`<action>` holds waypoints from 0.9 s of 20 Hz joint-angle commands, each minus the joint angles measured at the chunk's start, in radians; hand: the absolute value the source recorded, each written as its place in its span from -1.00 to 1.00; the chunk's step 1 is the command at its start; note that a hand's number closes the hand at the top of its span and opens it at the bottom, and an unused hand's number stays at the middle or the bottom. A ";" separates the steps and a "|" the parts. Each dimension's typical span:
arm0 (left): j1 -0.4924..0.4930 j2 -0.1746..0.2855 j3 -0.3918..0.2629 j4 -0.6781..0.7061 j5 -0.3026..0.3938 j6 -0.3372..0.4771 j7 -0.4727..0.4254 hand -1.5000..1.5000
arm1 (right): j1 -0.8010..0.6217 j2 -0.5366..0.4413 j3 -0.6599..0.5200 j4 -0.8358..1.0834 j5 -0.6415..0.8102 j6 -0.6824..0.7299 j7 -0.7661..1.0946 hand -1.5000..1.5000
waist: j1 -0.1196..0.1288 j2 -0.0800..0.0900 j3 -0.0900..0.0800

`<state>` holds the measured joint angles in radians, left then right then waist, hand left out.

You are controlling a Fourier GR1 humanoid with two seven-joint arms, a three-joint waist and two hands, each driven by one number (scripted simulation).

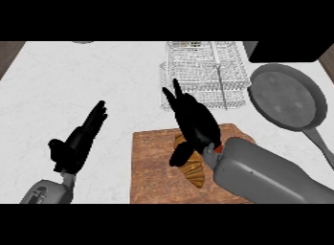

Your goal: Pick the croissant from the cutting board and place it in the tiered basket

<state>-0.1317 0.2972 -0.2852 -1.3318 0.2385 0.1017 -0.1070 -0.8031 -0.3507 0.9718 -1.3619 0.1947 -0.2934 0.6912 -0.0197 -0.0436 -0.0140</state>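
Observation:
A brown croissant lies on the wooden cutting board, mostly hidden under my right hand. That hand hovers over the croissant with straight fingers pointing toward the far side and its thumb down beside the pastry; I cannot tell whether it touches. The white wire tiered basket stands just beyond the board, at the back middle. My left hand rests open at the lower left, fingers up, off the board.
A grey frying pan lies at the right, its handle running toward the front right edge. A dark appliance sits at the back right corner. White counter stretches to the left.

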 commanded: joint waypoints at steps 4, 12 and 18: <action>-0.014 0.001 0.025 0.018 0.011 -0.011 -0.014 0.00 | -0.178 0.001 0.035 -0.174 -0.097 0.375 0.469 -1.00 | -0.015 0.019 0.008; 0.016 0.004 0.014 -0.034 -0.003 -0.024 -0.001 0.00 | -0.199 0.057 0.007 -0.309 -0.119 0.402 0.779 -1.00 | 0.008 0.031 0.013; 0.017 -0.022 0.020 0.011 -0.010 -0.024 -0.044 0.00 | -0.158 0.048 0.083 -0.248 -0.024 0.412 0.795 -1.00 | -0.001 0.030 0.012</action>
<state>-0.1287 0.2783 -0.2691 -1.3246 0.2297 0.0807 -0.1386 -0.9733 -0.3263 1.0108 -1.6080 0.1484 0.0621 1.2286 -0.0180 -0.0128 -0.0023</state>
